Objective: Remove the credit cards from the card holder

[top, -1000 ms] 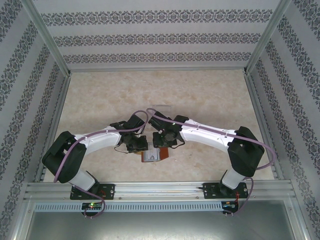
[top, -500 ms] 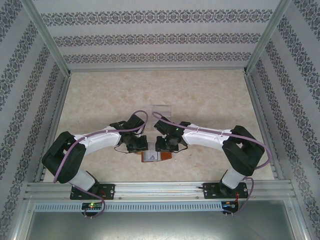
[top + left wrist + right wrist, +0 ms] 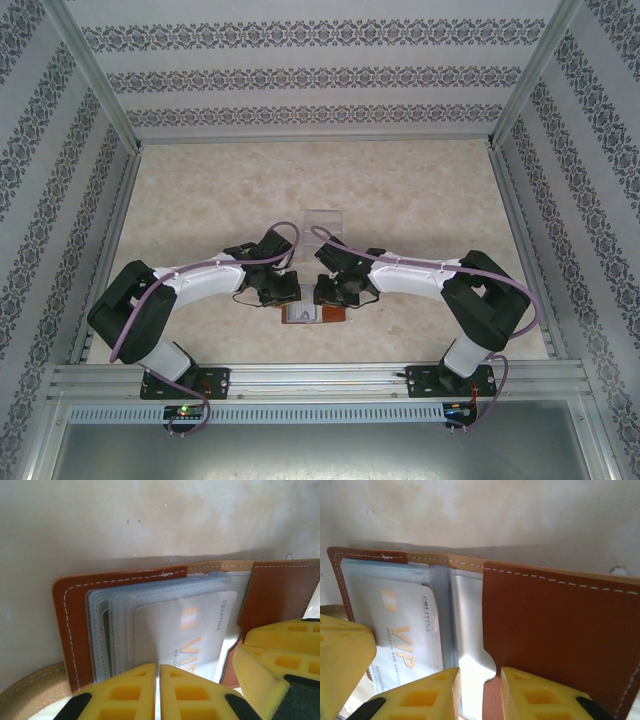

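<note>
The right end effector (image 3: pixel 479 680) has lowered onto the card holder (image 3: pixel 560 630).

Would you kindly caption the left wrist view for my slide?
Left gripper pinches the pale VIP card in the open brown card holder.

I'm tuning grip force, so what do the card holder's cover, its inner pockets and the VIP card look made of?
Card holder cover: reddish-brown leather or imitation, matte, white stitched edge. Inner pockets: translucent soft plastic, stacked frosted layers. VIP card: smooth pale plastic, probably, with printed gold lettering.

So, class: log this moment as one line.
left gripper shut at VIP card | right gripper open astride card holder flap | VIP card not out
</note>
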Tool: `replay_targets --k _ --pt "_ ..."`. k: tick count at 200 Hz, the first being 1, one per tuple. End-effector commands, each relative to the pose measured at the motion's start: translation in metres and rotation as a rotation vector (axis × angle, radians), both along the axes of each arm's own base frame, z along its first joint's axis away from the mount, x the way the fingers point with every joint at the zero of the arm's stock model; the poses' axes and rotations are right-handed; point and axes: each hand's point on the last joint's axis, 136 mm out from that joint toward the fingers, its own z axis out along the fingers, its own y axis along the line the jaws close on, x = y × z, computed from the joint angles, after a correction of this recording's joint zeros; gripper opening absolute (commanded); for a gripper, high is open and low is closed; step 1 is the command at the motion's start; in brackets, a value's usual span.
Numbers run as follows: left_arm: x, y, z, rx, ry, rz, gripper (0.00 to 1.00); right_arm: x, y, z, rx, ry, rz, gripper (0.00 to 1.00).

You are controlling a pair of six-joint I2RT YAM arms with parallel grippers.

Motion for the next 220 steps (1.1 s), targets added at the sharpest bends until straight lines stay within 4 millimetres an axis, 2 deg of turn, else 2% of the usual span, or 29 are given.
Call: replay_targets --k 1,67,131,220 --pt "0.0 -0.005 -0.002 -0.004 -0.005 -0.006 0.09 0.005 0.003 0.01 0.046 -0.019 -0.022 0.28" --pt "-0.005 0.004 -0.013 0.045 0.009 -0.02 0.07 0.014 0.021 0.029 0.17 -0.052 0.001 0.3" --pt "-0.009 0.01 -0.011 0.059 0.006 -0.011 0.07 0.013 0.024 0.028 0.187 -0.038 0.006 0.3" --pt "-0.007 0.008 -0.009 0.051 0.004 -0.016 0.06 0.013 0.026 0.027 0.195 -0.027 0.012 0.3"
